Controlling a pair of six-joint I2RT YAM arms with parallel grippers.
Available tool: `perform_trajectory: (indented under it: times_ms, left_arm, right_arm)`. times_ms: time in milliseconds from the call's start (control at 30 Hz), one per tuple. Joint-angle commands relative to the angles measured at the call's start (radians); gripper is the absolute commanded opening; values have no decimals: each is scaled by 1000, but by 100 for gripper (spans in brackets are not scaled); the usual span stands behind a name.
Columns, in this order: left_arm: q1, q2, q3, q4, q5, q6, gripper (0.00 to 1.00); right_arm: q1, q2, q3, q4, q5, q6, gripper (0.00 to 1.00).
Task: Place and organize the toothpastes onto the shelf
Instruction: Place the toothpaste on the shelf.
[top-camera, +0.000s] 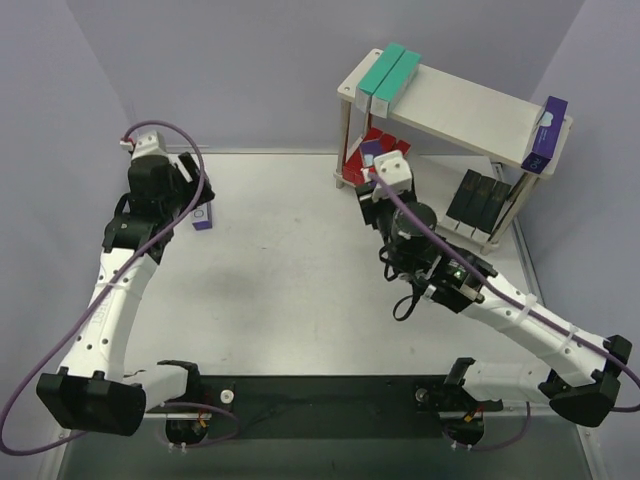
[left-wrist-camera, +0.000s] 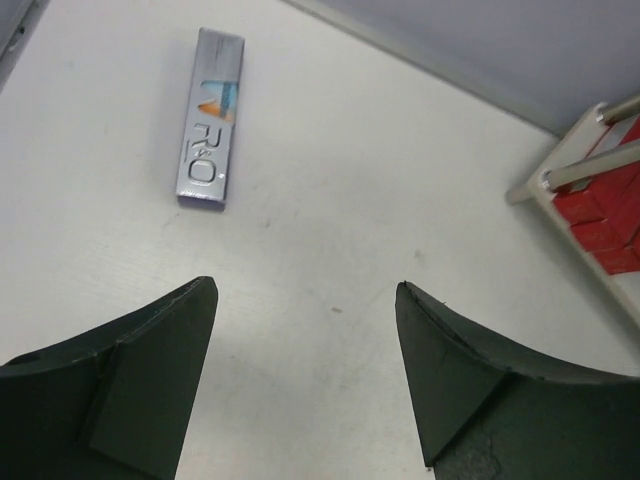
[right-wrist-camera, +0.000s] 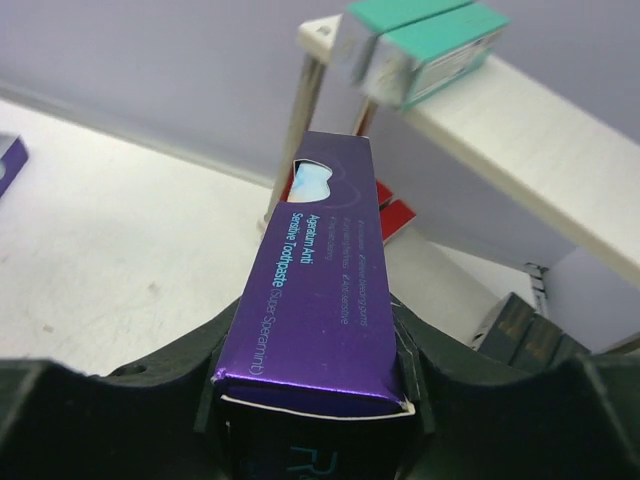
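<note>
The right tool (right-wrist-camera: 318, 365) is pinching a purple carton (right-wrist-camera: 322, 270) by its near end and pointing it lengthwise at the shelf (top-camera: 470, 110), close to the left legs. So the placing step is the one in hand.

Up on the top board, two teal cartons (top-camera: 390, 75) are lying side by side at the left end, and a second purple carton (top-camera: 545, 135) is sitting at the right end. Red cartons (top-camera: 378, 140) and black cartons (top-camera: 480, 198) are occupying the lower tier.

The next move, I'd judge, is lifting this carton over the board's edge and laying it flat, probably next to its purple mate, without nudging the teal pair.

Across the way, the left tool (left-wrist-camera: 305, 290) is hovering over the surface (left-wrist-camera: 400, 200), fingers spread with nothing between them. A silver-faced carton (left-wrist-camera: 208, 120) is lying flat just ahead of it, looking like the next pickup.
</note>
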Motion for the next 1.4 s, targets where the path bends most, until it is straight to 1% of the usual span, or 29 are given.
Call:
perform_trajectory:
  times_ms: [0,67,100,133,200,300,333,367,400,433,533,567,667,767,933,1133,1233,1267,1333,1367]
  left_arm:
    - [-4,-72,-176,59,-50,108,83]
    - [-7,-100,-288,112,-47,129,83]
    - [-8,-123,-324,134,-48,141,83]
    - [-13,-131,-395,152,-53,163,83]
    - [-23,-148,-453,204,-70,187,83]
    - [-79,-168,-555,286,-117,250,83]
    - [-95,-172,-573,307,-143,278,83]
    - [-126,-177,-602,345,-156,292,83]
    - [-137,-188,-615,362,-168,304,83]
    - [-148,-191,-625,390,-186,322,83]
    - [-184,-203,-665,444,-231,350,83]
    - [-194,-206,-676,456,-243,353,83]
    - [-232,-215,-720,508,-263,374,82]
    - [-270,-217,-722,527,-277,391,82]
    - [-307,-220,-730,547,-314,416,82]
    - [-341,-206,-734,550,-341,422,82]
    - [-358,-200,-739,550,-343,424,82]
    - [-364,-197,-739,550,-344,424,82]
    - [-367,-194,-742,550,-344,422,82]
    - [-369,-192,-740,550,-346,422,82]
  right_arm:
    - [-65,-26,190,-116,46,-7,17]
    - [-93,-28,227,-116,86,-27,18]
    - [-126,-25,267,-152,95,-29,19]
    - [-143,-22,287,-159,121,-33,19]
    - [-200,-5,348,-174,160,-42,21]
    - [-269,21,396,-182,197,-53,22]
    - [-321,30,428,-186,198,-47,22]
    - [-347,38,444,-205,195,-29,22]
    - [-375,59,461,-214,192,-18,22]
    - [-431,70,487,-223,183,-4,22]
    - [-507,121,528,-260,149,46,22]
    - [-549,135,542,-265,132,56,22]
    - [-612,185,563,-274,123,94,22]
    - [-651,236,557,-274,112,129,25]
    - [-692,300,502,-255,157,152,30]
    - [-722,336,427,-235,200,182,38]
    - [-725,342,416,-235,207,183,48]
    - [-723,340,416,-237,207,186,54]
    - [-717,330,418,-237,197,191,59]
    - [-717,323,419,-241,186,194,65]
